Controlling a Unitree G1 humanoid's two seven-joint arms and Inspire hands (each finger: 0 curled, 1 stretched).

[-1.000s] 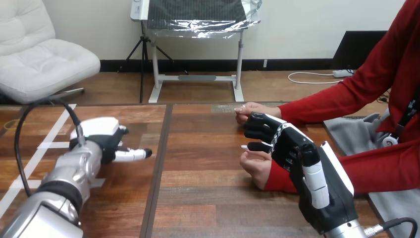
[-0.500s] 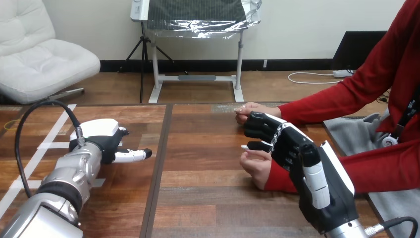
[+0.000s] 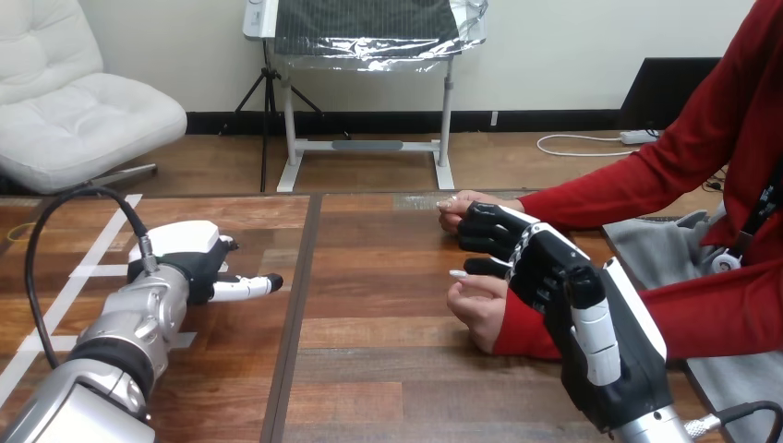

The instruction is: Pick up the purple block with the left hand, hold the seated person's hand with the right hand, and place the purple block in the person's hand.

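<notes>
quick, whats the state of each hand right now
left hand: cannot be told, palm down low over the table
right hand: cannot be told, held well above the person's nearer hand

Right hand (image 3: 554, 277) covers part of person's lower hand (image 3: 475, 305) (contact unclear).

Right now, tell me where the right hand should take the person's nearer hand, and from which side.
Probably round the wrist, coming from above on the robot's right. The person's nearer hand rests on the table as a loose fist, so its underside looks closed off; the right hand is high above it.
</notes>
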